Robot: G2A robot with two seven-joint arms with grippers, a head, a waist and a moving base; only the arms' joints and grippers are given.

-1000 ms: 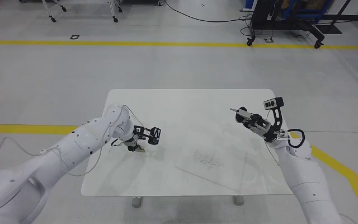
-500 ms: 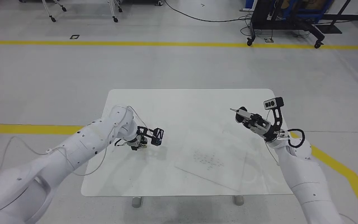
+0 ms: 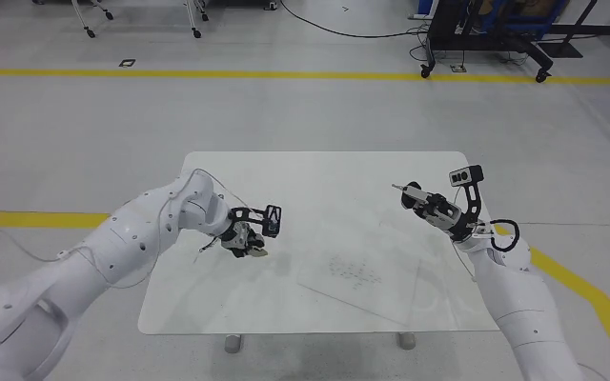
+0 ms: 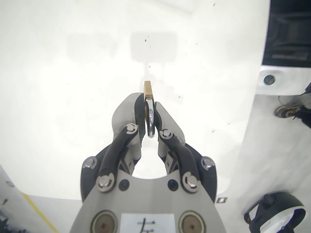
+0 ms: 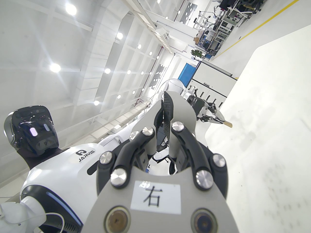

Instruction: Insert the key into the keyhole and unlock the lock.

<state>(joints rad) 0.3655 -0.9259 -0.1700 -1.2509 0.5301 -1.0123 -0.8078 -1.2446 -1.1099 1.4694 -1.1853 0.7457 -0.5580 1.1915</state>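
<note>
A padlock with a brass body (image 4: 147, 88) and a silver shackle (image 4: 150, 117) is clamped between the pads of my left gripper (image 4: 146, 99), which is shut on it. From above, that gripper (image 3: 250, 244) hangs just over the left part of the white table (image 3: 324, 176), the brass body (image 3: 256, 252) pointing outward. My right gripper (image 3: 408, 193) is held up over the table's right side, shut, with the thin key tip (image 3: 396, 188) sticking out toward the left. In the right wrist view its fingers (image 5: 181, 107) are pressed together, and the padlock (image 5: 227, 123) shows farther off.
Faint scuff marks (image 3: 355, 271) lie on the table between the arms. The table's right edge (image 3: 481, 248) runs under the right arm. Yellow floor lines (image 3: 191, 72) and a dark cart (image 3: 486, 38) are beyond the table.
My left gripper has shifted right with the padlock, and its wrist has turned. The right arm has stayed still.
</note>
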